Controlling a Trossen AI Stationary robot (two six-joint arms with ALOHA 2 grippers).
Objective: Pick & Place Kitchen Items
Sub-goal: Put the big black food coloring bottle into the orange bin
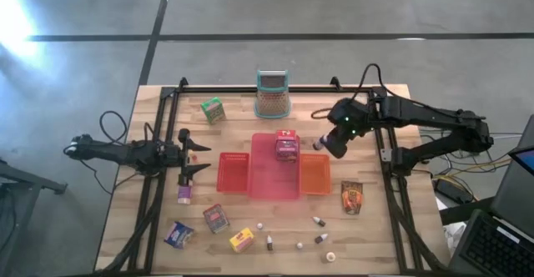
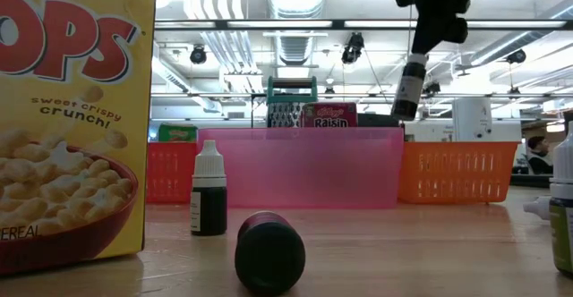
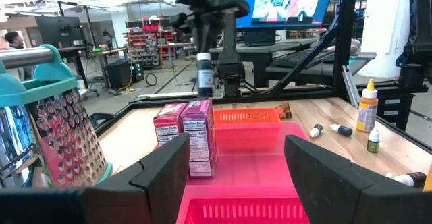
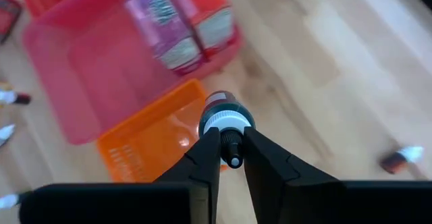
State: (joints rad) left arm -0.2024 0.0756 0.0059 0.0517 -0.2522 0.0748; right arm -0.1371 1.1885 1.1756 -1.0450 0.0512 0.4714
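the right gripper (image 4: pixel 226 158) pinches a small dark bottle (image 4: pixel 223 116) by its white cap, holding it in the air above the back corner of the orange tray (image 1: pixel 314 175). two pink boxes (image 1: pixel 286 144) stand in the pink tray (image 1: pixel 275 181). the left gripper (image 1: pixel 193 158) waits, spread, over the worktop's (image 1: pixel 380 235) left side.

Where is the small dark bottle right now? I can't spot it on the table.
The small dark bottle hangs by its cap from the right gripper, above the table on the right side, near the orange tray in the high view.
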